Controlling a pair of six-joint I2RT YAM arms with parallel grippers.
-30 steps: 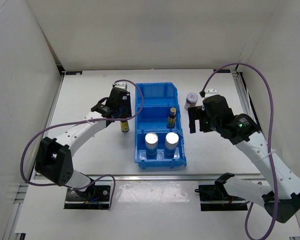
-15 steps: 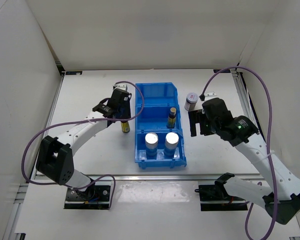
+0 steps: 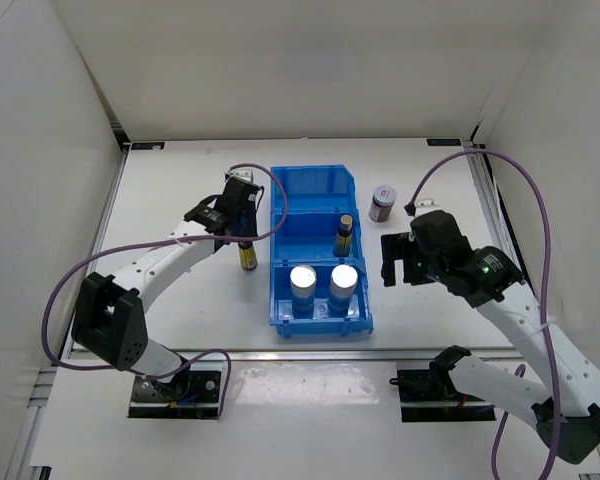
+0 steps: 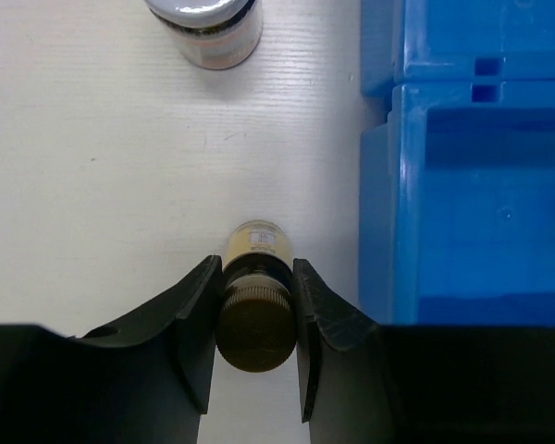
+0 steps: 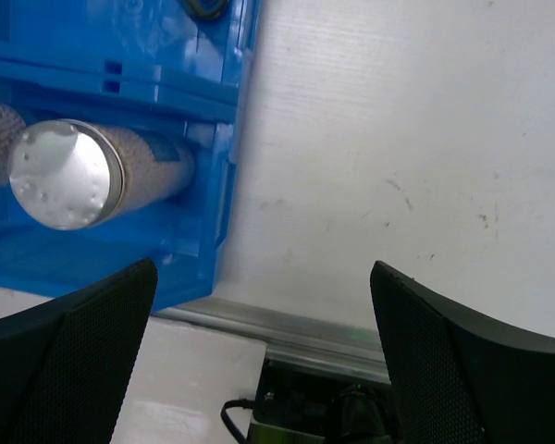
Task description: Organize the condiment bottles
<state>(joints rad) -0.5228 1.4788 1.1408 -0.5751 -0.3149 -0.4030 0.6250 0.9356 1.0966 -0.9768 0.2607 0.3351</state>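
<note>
while the white counter [image 3: 170, 200] carries everything, the biggest thing on it is the blue divided bin [image 3: 315, 185], which sits in the middle with its length running away from the arm bases. the left arm reaches in from the near left and ends just beside the bin's left wall. the right arm bends in from the near right and hangs over bare counter to the right of the bin.

two white-blue cylinders [image 3: 303, 285] [image 3: 343, 283] stand side by side in the bin's nearest compartment, silver tops up. the right wrist view catches both of them [image 5: 74, 176] through the bin's open top.

a short dark jar [image 3: 383, 202] with a pale lid stands alone on the counter just right of the bin's far end. the other short jar [image 4: 206, 32] shows at the top of the left wrist view, on the counter ahead of the left gripper [image 4: 255, 273] and apart from it.

one slim dark bottle [image 3: 344, 236] with a yellow label stands upright inside the bin, behind the cylinders and against the right wall. the second slim bottle [image 4: 255, 324] is on the counter close to the bin's left wall. the left fingers [image 4: 199, 324] pinch it from both sides just below its dark cap.

the right gripper [image 5: 262, 268] holds nothing. its fingers [image 5: 83, 361] are spread wide over the counter, near the bin's front right corner.
</note>
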